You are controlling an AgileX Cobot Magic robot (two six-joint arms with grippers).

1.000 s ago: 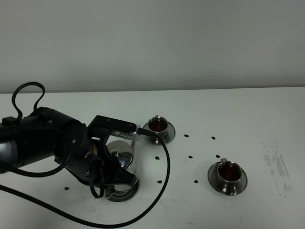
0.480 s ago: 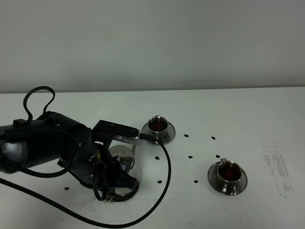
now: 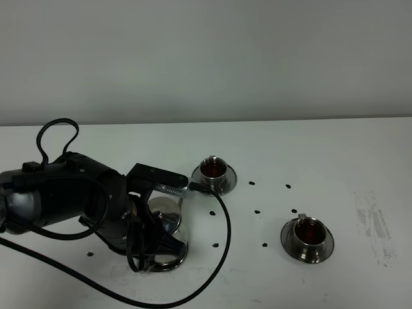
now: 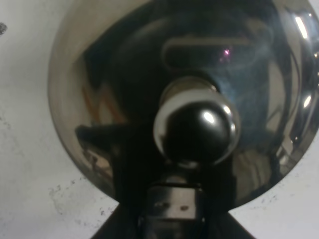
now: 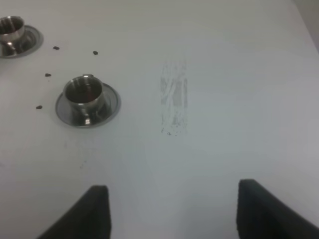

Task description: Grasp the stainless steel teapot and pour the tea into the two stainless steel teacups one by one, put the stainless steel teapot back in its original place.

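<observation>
The left pincer [image 4: 172, 219] is clamped on the stainless steel teapot [image 3: 166, 222], gripping at the handle side below the lid knob [image 4: 195, 130], a mirror-bright ball on a domed, polished lid. Compared with a second ago the arm has sunk, and the teapot now sits lower, on or just above the original place [image 3: 168, 262], a shallow shiny saucer near the table's front edge; contact cannot be told. The right pincer [image 5: 172, 209] stands with its dark jaws wide apart over bare white table [image 3: 335, 161], holding nothing. The two stainless steel teacups, one just right of the teapot [image 3: 214, 168] and one further right [image 3: 309, 230], are small steel cylinders on round saucers, both holding dark reddish tea. Small black specks [image 3: 257, 212] lie scattered between them, and a faint grey scuff [image 3: 373, 225] marks the table on the right.
</observation>
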